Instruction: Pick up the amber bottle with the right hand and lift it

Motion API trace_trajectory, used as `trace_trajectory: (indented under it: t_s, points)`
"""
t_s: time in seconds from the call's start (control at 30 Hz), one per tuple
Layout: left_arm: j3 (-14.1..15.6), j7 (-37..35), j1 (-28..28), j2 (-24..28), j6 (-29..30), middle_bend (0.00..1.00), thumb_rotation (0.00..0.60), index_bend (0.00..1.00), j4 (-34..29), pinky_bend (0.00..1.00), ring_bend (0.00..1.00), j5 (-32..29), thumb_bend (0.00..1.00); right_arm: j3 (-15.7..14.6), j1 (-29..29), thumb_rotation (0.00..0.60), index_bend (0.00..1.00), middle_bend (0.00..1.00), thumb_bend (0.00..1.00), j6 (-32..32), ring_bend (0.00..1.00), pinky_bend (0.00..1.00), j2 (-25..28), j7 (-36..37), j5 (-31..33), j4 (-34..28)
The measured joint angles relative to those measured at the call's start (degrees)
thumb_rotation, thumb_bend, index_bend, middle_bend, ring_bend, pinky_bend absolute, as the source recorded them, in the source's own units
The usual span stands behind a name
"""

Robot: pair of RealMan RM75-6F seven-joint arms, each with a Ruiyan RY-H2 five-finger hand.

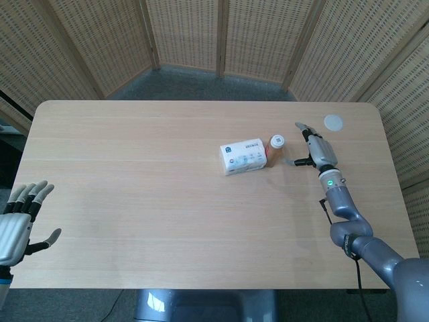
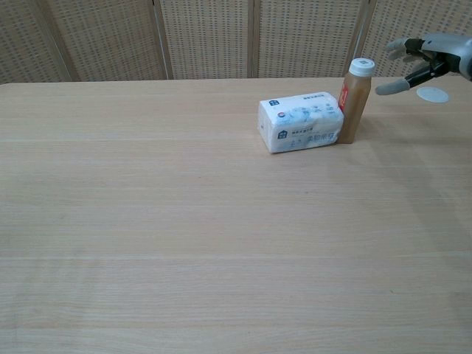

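We see a wide light wooden table point(image 1: 167, 201) carrying a white rectangular tissue pack point(image 1: 242, 156), our landmark. Our right hand point(image 1: 315, 149) hovers to the right of that pack with its fingers spread and nothing in them. Our left hand point(image 1: 19, 223) sits far left of the pack, off the table's near corner, fingers apart. The upright amber bottle with a white cap point(image 2: 355, 100) stands against the pack's right end. A small round white disc point(image 1: 333, 122) lies further right of the pack
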Motion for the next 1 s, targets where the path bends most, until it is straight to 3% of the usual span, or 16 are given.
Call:
trace_trajectory:
  t_s: [0.5,1.0]
  points:
    - [0.1,0.2,0.5,0.5,0.5,0.0,0.6,0.1,-0.3,0.0,0.0,-0.5,0.32,-1.1,5.4,0.457,0.0,0.0,0.09,-8.0,0.0,0.0,-7.7,7.2,-2.5,12.8]
    - [0.2,0.2,1.1,0.6,1.1,0.0,0.6,0.09,-0.3,0.0,0.0,-1.0,0.32,-2.4,8.8,0.501,0.0,0.0,0.05,-10.1,0.0,0.0,-11.5,13.2,-5.7,17.8]
